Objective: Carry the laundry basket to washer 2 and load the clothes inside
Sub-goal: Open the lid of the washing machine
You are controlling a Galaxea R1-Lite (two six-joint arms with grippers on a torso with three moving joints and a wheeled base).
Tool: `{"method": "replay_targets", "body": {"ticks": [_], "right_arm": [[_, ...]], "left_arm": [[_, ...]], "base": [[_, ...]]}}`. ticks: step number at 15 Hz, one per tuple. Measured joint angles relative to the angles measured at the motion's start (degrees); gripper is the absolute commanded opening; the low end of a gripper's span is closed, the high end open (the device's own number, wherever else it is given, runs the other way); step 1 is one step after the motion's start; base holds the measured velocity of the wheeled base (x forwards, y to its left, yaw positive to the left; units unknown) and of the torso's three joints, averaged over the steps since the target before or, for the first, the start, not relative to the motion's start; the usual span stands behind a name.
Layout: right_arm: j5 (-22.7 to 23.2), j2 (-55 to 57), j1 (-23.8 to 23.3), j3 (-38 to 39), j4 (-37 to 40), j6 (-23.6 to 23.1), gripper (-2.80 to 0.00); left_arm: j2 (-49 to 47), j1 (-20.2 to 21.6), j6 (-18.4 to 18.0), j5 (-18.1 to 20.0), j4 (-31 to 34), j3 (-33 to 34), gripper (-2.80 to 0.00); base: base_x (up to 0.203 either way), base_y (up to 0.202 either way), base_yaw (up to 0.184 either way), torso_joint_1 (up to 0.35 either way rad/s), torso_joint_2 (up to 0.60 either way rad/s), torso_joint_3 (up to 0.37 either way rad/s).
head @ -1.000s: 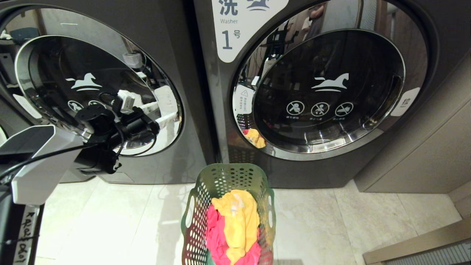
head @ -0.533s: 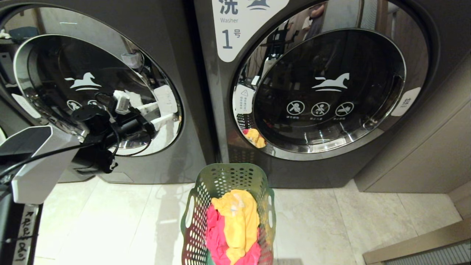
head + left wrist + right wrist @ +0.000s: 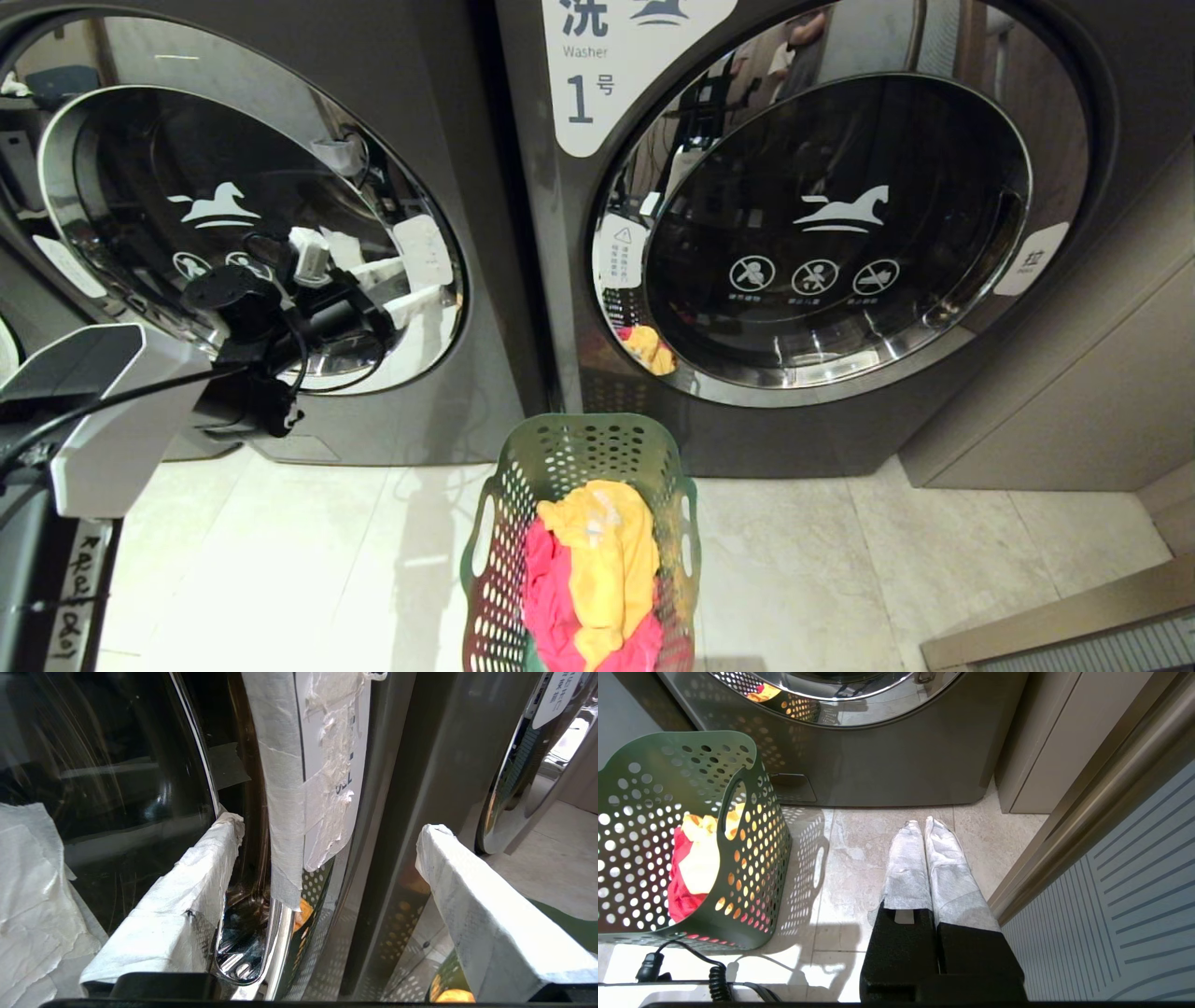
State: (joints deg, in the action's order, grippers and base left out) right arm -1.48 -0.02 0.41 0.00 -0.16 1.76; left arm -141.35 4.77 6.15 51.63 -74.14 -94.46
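Opening the door, judging by the pose, with loading not yet begun. At 9 o'clock in the head view: washer 2 (image 3: 448,121), taken as such since its number is out of frame and its neighbour bears the 1. Round glass door (image 3: 233,215) shut. At the door's 3 o'clock edge, left gripper (image 3: 331,828) spread wide, one taped finger on either side of the tape-wrapped handle (image 3: 285,788); cannot tell whether touching.

Next, probably: close on that handle, then pull outward along the door's arc without slipping off the tape.

At 6 o'clock: laundry basket (image 3: 569,448) upright on the floor (image 3: 280,560), mouth up, long axis running 12 to 6, cut-out handles at 3 and 9. Inside, yellow garment (image 3: 602,551) over pink-red garment (image 3: 546,597); no denim visible.

At 1 o'clock: washer 1 (image 3: 541,327), door closed. Beside the basket, right gripper (image 3: 924,823) pressed together, empty, hanging over bare tile.
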Motion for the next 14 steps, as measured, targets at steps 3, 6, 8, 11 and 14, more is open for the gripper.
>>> {"method": "replay_targets", "body": {"ticks": [3,6,8,11,14], "right_arm": [[0.0,0.0,0.0,0.0,0.0,0.0,-2.80],[0.0,0.0,0.0,0.0,0.0,0.0,-2.80],[0.0,0.0,0.0,0.0,0.0,0.0,-2.80],[0.0,0.0,0.0,0.0,0.0,0.0,-2.80],[0.0,0.0,0.0,0.0,0.0,0.0,-2.80]], "left_arm": [[0.3,-0.1,-0.5,-0.8,-1.7,2.4,0.00],[0.6,-0.1,-0.8,-0.9,-2.9,3.6,0.00],[0.8,-0.1,-0.7,-0.7,-3.1,3.8,0.00],[1.3,0.0,-0.7,-0.5,-3.6,4.1,0.00],[1.8,0.0,-0.7,-0.6,-6.2,5.6,0.00]], "base": [[0.000,0.000,0.000,0.011,0.00,0.000],[0.000,0.000,0.000,0.000,0.00,0.000],[0.000,0.000,0.000,0.000,0.00,0.000],[0.000,0.000,0.000,0.000,0.00,0.000],[0.000,0.000,0.000,0.000,0.00,0.000]]}}
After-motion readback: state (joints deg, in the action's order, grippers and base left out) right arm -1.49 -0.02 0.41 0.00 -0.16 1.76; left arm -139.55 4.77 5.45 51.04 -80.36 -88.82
